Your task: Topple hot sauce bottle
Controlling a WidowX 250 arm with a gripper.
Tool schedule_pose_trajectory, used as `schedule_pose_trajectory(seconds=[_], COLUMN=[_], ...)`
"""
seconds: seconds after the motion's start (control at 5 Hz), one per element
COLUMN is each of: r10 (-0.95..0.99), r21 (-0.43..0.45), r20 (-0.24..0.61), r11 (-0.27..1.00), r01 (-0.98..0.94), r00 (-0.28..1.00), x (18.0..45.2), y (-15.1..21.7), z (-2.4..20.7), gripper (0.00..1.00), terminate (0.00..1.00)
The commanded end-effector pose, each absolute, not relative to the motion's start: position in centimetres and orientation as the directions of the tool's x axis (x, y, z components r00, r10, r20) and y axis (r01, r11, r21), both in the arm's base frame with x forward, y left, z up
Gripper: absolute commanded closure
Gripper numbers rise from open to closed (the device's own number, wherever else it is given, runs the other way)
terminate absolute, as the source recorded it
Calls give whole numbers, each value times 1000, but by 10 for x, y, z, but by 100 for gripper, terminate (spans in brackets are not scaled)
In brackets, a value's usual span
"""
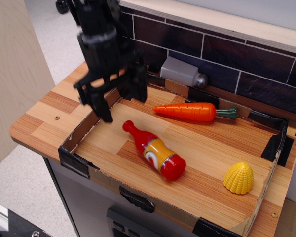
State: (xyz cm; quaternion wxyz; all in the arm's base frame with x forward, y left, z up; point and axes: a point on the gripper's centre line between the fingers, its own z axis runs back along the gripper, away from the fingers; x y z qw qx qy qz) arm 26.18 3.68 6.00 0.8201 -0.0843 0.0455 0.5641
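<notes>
The hot sauce bottle (154,150) lies on its side on the wooden tray floor, cap toward the upper left, base toward the lower right, orange-yellow label facing up. My black gripper (119,101) hangs above and to the upper left of the cap, lifted clear of the bottle. Its two fingers (102,106) are spread apart and hold nothing.
An orange carrot (192,111) lies at the back of the tray. A yellow corn piece (239,178) sits at the right front. A grey block (183,71) rests against the dark tiled wall. A low cardboard rim (79,136) with black tape edges the tray.
</notes>
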Motion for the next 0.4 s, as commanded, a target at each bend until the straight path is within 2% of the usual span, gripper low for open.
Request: schedule_pose_trajectory(seconds=[0.0,0.2], r10=[909,909], r21=[-159,-159], r20=[-125,-125], r11=[378,378], r01=[-912,-912], r00=[398,398], x=[266,266], y=[35,35], z=[98,98], gripper=[0,0], terminate=[0,100])
